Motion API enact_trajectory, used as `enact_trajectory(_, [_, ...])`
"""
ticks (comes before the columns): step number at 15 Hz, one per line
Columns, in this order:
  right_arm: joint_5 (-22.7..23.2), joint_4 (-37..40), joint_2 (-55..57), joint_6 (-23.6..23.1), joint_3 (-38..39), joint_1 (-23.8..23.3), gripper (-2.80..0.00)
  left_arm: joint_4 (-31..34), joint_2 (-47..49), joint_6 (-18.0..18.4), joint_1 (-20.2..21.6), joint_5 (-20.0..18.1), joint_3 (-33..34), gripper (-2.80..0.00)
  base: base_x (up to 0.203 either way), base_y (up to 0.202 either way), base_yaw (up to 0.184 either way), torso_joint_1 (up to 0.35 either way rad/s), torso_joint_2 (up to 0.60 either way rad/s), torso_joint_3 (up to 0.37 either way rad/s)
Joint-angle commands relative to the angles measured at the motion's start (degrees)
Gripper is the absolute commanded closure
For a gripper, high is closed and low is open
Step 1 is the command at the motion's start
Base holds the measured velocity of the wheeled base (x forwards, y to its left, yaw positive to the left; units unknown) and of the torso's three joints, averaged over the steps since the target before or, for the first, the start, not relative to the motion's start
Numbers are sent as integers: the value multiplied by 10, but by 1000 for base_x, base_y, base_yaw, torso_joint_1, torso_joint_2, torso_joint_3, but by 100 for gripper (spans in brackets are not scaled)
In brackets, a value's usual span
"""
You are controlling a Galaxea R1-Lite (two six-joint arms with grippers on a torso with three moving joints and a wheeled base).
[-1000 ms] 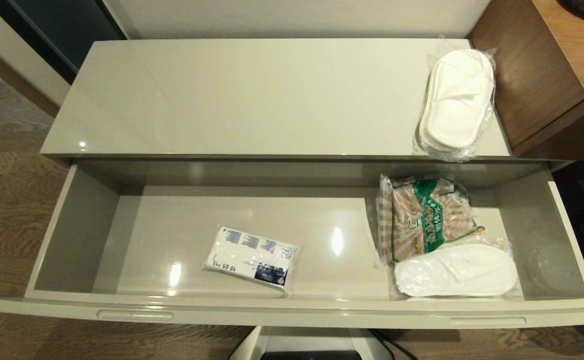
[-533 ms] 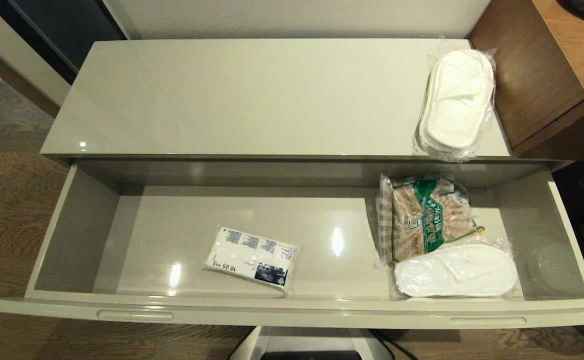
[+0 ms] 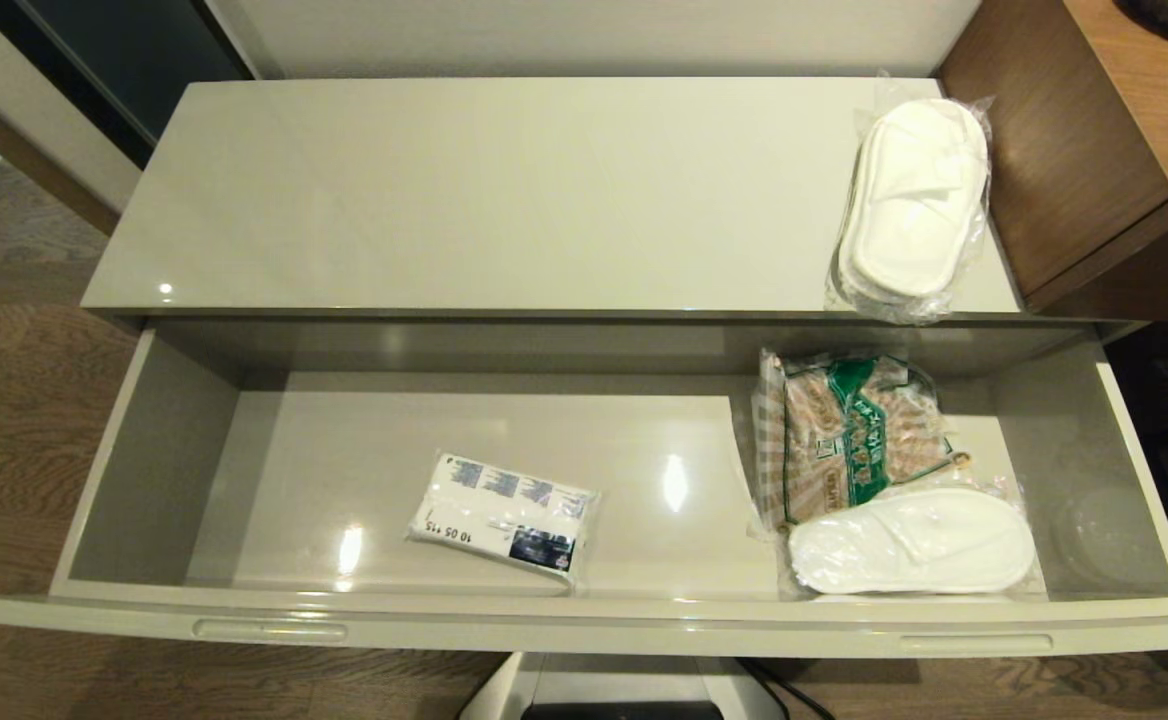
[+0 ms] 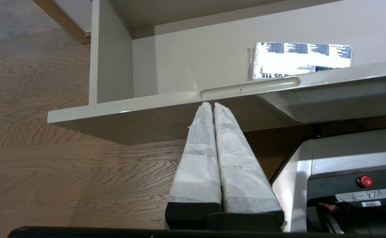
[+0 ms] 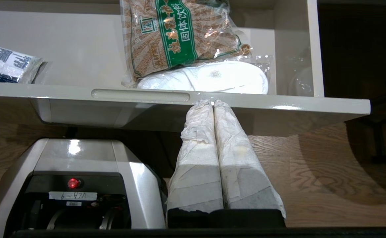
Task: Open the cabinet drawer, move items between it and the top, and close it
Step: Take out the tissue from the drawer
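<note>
The pale grey-beige cabinet drawer (image 3: pixel 584 628) stands pulled fully out. On its floor lies a white tissue pack (image 3: pixel 504 516) with blue print, left of centre. A wrapped white slipper (image 3: pixel 912 540) lies at the drawer's front right, just in front of a snack bag. A second wrapped pair of slippers (image 3: pixel 912 200) rests on the cabinet top (image 3: pixel 504 190) at its right end. My left gripper (image 4: pixel 212 104) is shut and empty, its tips just under the drawer's front rim by the left handle slot (image 4: pixel 250 88). My right gripper (image 5: pixel 212 102) is shut and empty below the rim, beside the right handle slot (image 5: pixel 140 95). Neither arm shows in the head view.
A brown-and-green checked snack bag (image 3: pixel 849 430) lies at the drawer's back right. A brown wood-grain desk (image 3: pixel 1114 140) stands against the cabinet's right end. My own base (image 3: pixel 624 690) sits under the drawer's middle, on wood flooring (image 3: pixel 24 400).
</note>
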Motion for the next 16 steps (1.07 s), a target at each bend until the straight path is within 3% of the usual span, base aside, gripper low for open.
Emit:
enact_trajectory(1, [0, 1, -8, 8, 0, 0, 0, 0, 1, 1, 0, 0, -1, 0, 0, 0, 0, 0, 0, 0])
enact_trajectory(16, [-1, 0, -8, 20, 0, 0, 0, 0, 1, 1, 0, 0, 0, 0, 0, 0, 0, 0, 0, 0])
